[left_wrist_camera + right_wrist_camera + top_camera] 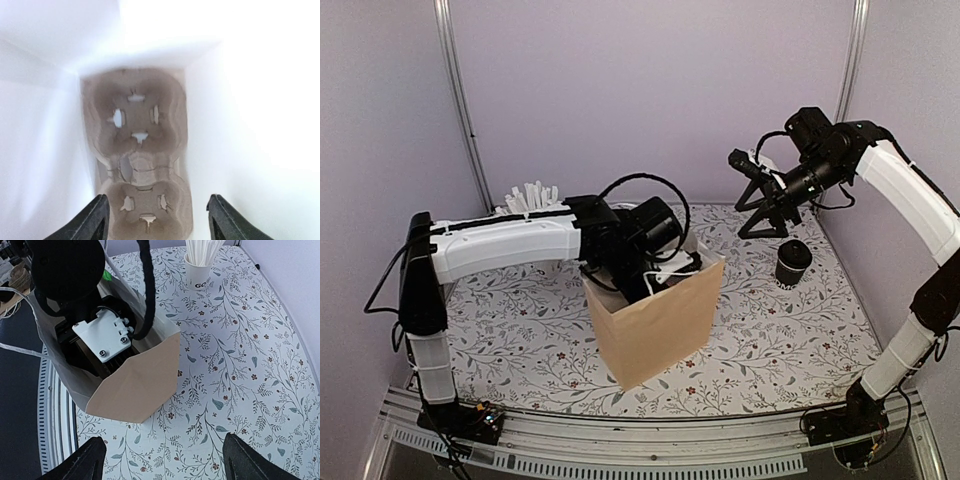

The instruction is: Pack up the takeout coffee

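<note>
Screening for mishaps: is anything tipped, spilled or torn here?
Nothing stands out. The paper bag stands upright, the cup carrier lies in its bottom, and the lidded coffee cup stands upright on the table beside it.

The table (520, 330) has a light top with little leaves and flowers drawn all over it. A brown paper bag (660, 320) stands upright near the middle with its top open. A small black cup (792, 263) with a black lid stands alone at about 3 o'clock, well apart from the bag. At about 10 o'clock, by the far edge, stands a white cup (199, 276) full of white sticks (202, 250).
</note>
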`<state>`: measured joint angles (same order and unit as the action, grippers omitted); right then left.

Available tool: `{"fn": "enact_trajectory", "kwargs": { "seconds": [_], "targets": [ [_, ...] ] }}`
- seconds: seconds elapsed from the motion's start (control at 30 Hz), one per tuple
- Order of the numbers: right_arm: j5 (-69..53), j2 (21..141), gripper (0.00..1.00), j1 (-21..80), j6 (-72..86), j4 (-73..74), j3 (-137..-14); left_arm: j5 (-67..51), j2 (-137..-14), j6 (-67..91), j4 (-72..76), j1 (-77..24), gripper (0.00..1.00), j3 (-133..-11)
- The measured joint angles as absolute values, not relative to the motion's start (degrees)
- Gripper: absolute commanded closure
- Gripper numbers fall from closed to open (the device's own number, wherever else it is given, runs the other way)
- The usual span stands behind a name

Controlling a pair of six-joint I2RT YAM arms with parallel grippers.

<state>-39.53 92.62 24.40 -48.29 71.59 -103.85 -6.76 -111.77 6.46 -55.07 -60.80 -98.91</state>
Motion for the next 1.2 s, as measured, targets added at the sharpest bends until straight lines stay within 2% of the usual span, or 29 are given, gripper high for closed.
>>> {"fn": "enact_trajectory", "kwargs": {
  "seconds": [0.8,0.97,1.07,1.2],
  "targets": [
    [-45.5,92.6,0.2,24.8,-49.4,74.6,-105.5,-2.6,-109.4,4.5,-58.9,-59.6,0.28,-121.5],
    [-46.0,92.6,0.22,26.0,-49.4,74.6,-105.5,-6.4,-101.4,4.7,-54.7,-59.6,0.3,-119.3],
    [-46.0,92.6,0.22,27.9,-49.5,74.6,-105.5,-6.8,-95.2,4.8,-51.6,-59.6,0.24,-116.3],
    [-46.1,92.6,0.23,30.3,-50.0,74.6,-105.5,-6.0,-86.4,5.0,-47.2,-59.4,0.23,-109.1]
  ]
}}
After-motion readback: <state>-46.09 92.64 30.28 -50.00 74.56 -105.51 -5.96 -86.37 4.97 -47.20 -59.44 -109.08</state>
